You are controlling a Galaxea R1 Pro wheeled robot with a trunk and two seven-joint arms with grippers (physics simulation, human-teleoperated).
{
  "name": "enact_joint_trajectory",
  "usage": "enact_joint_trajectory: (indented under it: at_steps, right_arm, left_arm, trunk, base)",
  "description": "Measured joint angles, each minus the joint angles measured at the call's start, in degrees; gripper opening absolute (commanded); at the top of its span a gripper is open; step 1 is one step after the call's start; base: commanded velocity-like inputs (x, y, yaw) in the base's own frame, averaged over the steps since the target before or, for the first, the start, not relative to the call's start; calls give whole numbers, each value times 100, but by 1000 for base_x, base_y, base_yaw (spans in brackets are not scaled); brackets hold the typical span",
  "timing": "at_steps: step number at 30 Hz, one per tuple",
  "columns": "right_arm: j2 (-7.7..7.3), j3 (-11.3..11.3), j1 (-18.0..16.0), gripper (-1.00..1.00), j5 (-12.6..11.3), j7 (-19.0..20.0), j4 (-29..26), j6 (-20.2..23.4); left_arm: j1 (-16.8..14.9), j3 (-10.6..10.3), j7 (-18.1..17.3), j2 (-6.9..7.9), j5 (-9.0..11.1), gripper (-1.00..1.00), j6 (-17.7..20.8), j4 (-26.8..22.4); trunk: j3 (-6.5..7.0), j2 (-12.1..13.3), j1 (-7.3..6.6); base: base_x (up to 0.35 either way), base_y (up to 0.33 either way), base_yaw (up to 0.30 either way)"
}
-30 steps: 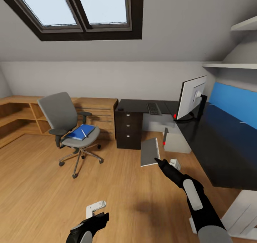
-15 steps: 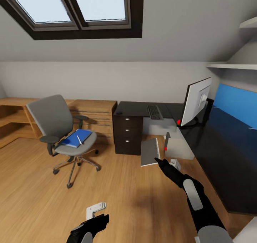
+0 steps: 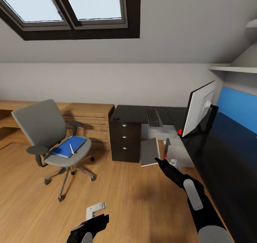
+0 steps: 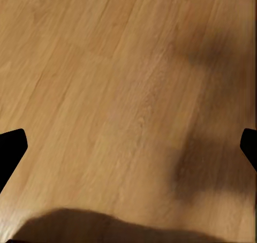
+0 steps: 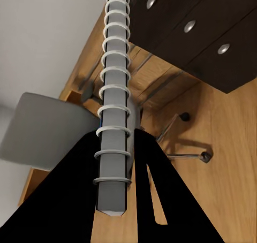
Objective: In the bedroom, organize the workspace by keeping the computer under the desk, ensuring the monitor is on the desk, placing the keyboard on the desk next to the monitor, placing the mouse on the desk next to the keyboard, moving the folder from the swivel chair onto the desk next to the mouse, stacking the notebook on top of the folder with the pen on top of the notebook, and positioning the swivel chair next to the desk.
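The whole head view has moved forward compared with a second ago, so the swivel chair (image 3: 50,136), the folder (image 3: 67,146) and the pen (image 3: 71,148) on its seat are seen further left. The monitor (image 3: 198,109) and keyboard (image 3: 154,117) on the worktop (image 3: 135,111) are seen slightly lower and nearer. No object's own displacement is seen.

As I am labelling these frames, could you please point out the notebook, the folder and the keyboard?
notebook (image 3: 149,152), head view, middle of its grey cover.
folder (image 3: 65,147), head view, bare blue cover.
keyboard (image 3: 154,117), head view, centre of its keys.
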Motion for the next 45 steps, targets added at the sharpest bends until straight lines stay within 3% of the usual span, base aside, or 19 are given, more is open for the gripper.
enact_joint_trajectory:
  at_steps: [27,45]
  right_arm:
    - [6,1,35,-100,-8,2,6,6]
    - [23,9,37,-100,-15,-3,-3,9]
  left_arm:
    - [0,8,0,-1,-3,100,4,-1]
    - [0,9,-2,0,-2,100,8,-5]
  trunk:
    - [485,1083,-593]
    - [485,1085,-592]
  base:
    - [334,74,0]
    - [284,9,0]
